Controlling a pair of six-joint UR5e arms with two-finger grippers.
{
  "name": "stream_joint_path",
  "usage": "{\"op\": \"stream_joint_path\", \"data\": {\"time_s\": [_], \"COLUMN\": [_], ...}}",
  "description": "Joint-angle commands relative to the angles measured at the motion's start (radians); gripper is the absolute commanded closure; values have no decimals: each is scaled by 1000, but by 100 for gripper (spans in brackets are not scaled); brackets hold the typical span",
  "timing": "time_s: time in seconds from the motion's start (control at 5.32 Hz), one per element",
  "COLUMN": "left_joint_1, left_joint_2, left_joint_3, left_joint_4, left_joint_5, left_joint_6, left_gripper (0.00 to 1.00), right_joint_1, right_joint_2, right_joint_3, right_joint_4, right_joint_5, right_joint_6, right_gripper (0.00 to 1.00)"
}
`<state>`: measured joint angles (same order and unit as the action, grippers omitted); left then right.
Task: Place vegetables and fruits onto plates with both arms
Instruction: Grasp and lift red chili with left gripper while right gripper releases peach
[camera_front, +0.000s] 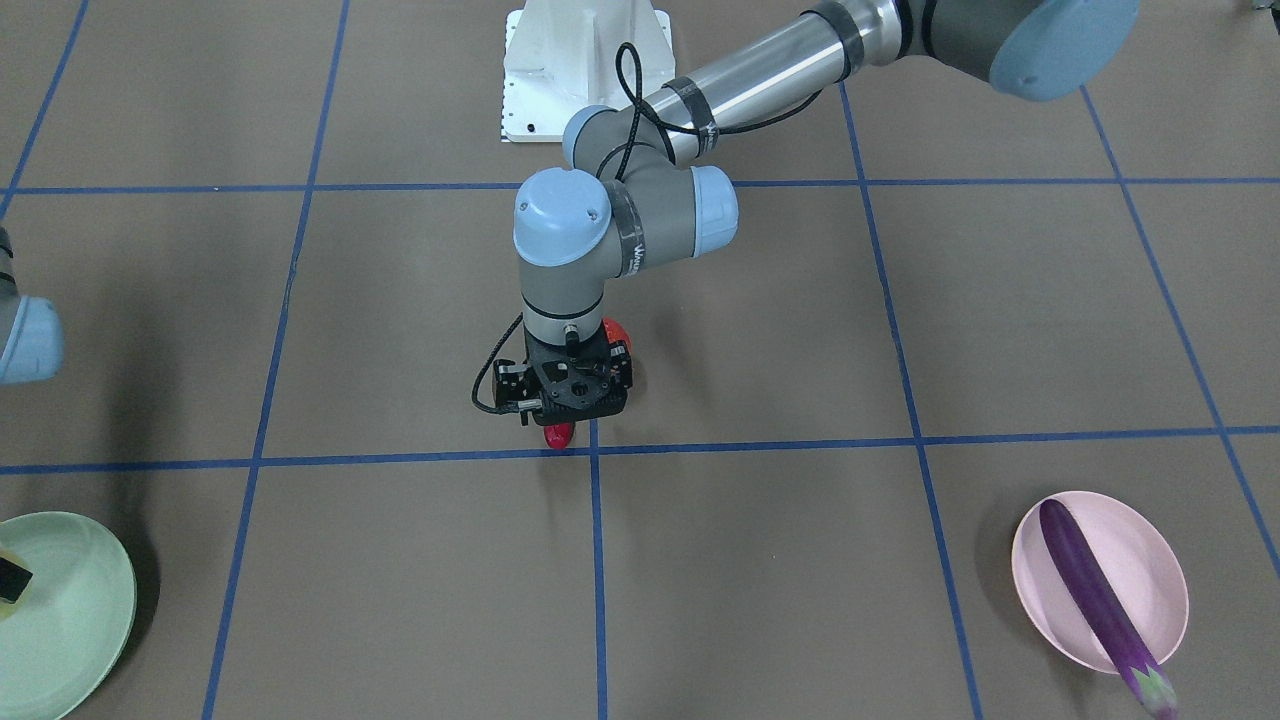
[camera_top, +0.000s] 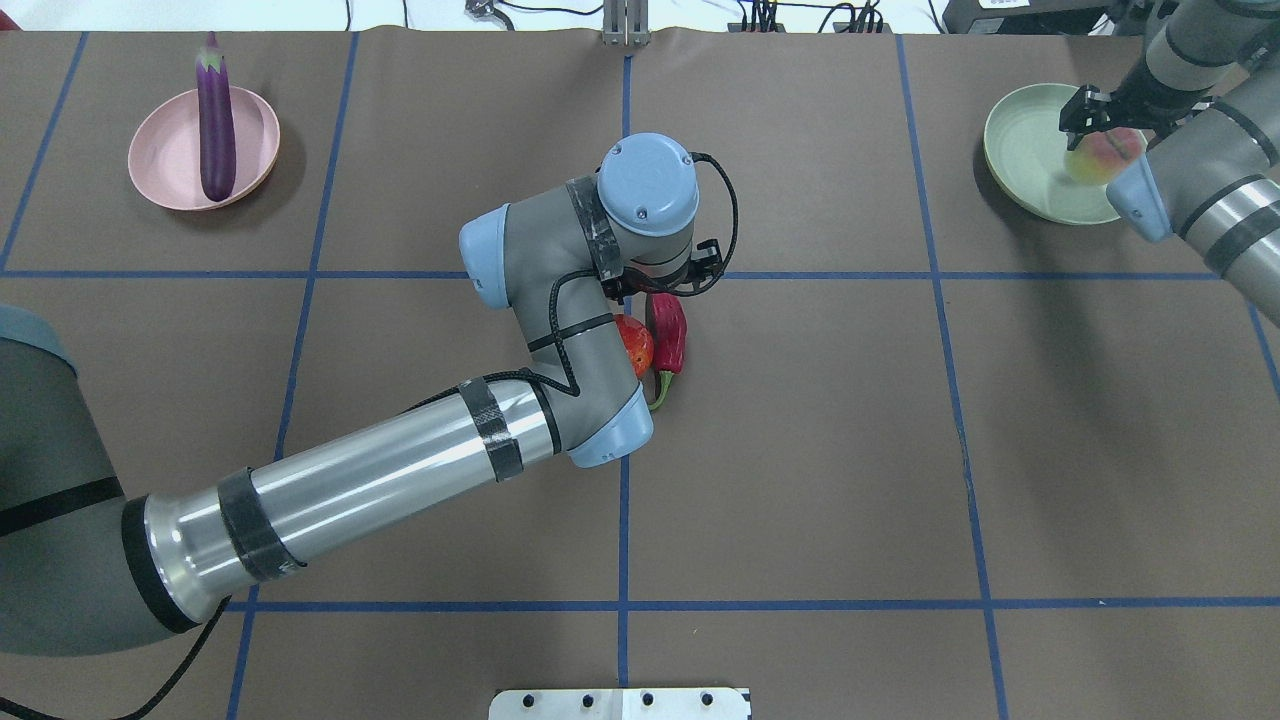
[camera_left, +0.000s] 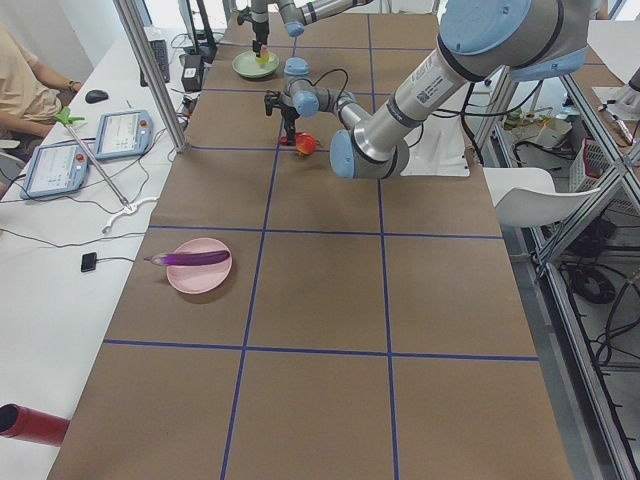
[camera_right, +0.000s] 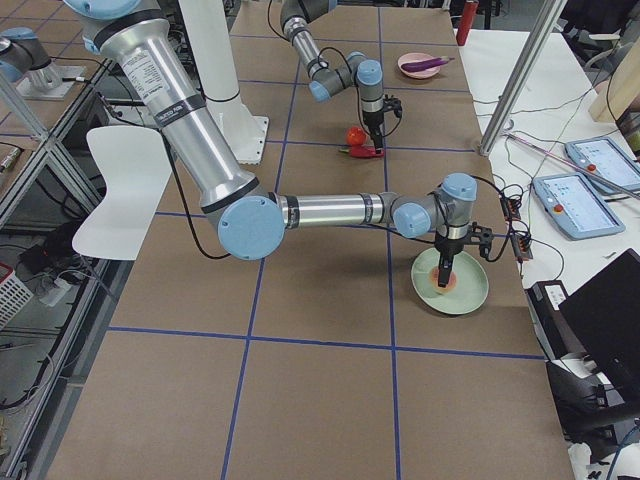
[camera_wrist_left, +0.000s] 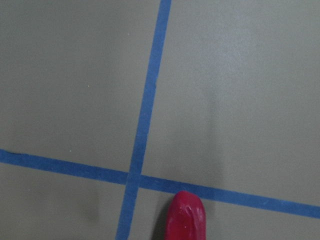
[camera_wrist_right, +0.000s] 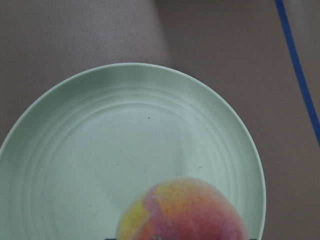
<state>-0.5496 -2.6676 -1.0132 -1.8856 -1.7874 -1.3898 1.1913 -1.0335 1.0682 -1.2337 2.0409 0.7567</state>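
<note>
My left gripper stands low over the tip end of the dark-red chili pepper, which lies on the table; its tip shows in the left wrist view. The gripper is open. The red-orange pomegranate sits right beside the chili. My right gripper is open at the peach, which rests on the mint green plate. The purple eggplant lies across the pink plate.
The left arm's forearm and elbow stretch over the table's middle and cover part of the pomegranate. The white base block stands at the robot's edge. Blue tape lines grid the brown table. Operators' tablets lie on a side desk.
</note>
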Motion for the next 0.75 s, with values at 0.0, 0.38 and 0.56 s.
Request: {"op": "stream_joint_path", "data": {"time_s": [0.0, 0.38, 0.56], "left_joint_1": [19, 36, 51], "left_joint_2": [-11, -17, -17], "left_joint_3": [14, 21, 27], "left_joint_4": [-3, -1, -1], "left_joint_5": [0, 5, 55], "left_joint_6": [0, 0, -2], "left_gripper": [10, 54, 76], "right_joint_1": [19, 31, 37], "right_joint_2": [-3, 0, 0], "right_joint_3": [44, 73, 75], "right_joint_4": [7, -3, -4], "right_joint_5": [7, 27, 36], "right_joint_6": [-52, -50, -50], "right_gripper": [0, 0, 0]}}
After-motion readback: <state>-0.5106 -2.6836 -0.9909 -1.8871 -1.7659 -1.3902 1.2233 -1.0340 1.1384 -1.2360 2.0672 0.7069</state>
